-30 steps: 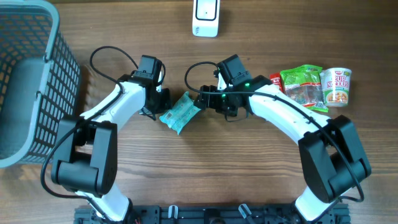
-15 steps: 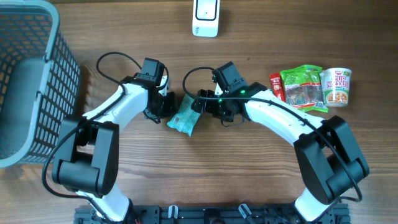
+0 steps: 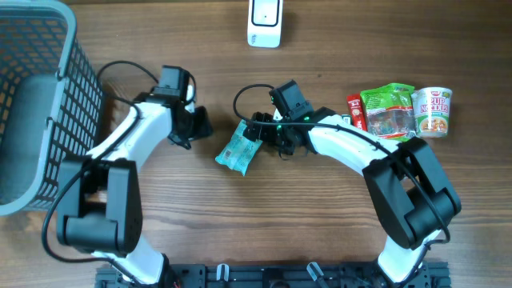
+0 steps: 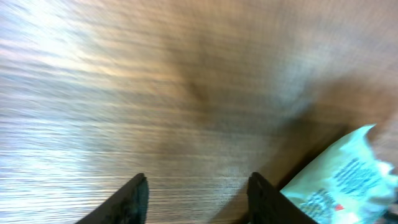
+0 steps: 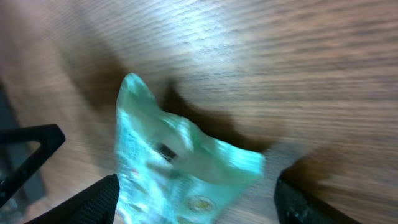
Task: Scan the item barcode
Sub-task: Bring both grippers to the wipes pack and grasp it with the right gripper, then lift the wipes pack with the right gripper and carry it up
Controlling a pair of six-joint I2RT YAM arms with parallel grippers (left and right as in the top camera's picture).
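Observation:
The item, a teal snack packet (image 3: pixel 238 150), lies flat on the wooden table at its middle. My right gripper (image 3: pixel 258 132) is at the packet's upper right end. In the right wrist view its jaws stand wide open around the packet (image 5: pixel 180 168), with a gap showing on the right side. My left gripper (image 3: pixel 200 126) sits apart from the packet, to its left. It is open with only bare wood between its fingers (image 4: pixel 134 199), and the packet (image 4: pixel 348 180) shows at the lower right. The white scanner (image 3: pixel 264 22) stands at the table's far edge.
A grey wire basket (image 3: pixel 48 48) fills the far left. At the right lie a green snack bag (image 3: pixel 388 112), a cup of noodles (image 3: pixel 432 110) and a small red packet (image 3: pixel 356 110).
My left gripper has opened, let go of the packet and drawn back to the left. The packet shifted slightly right, then stayed put. My right gripper edged in over its end.

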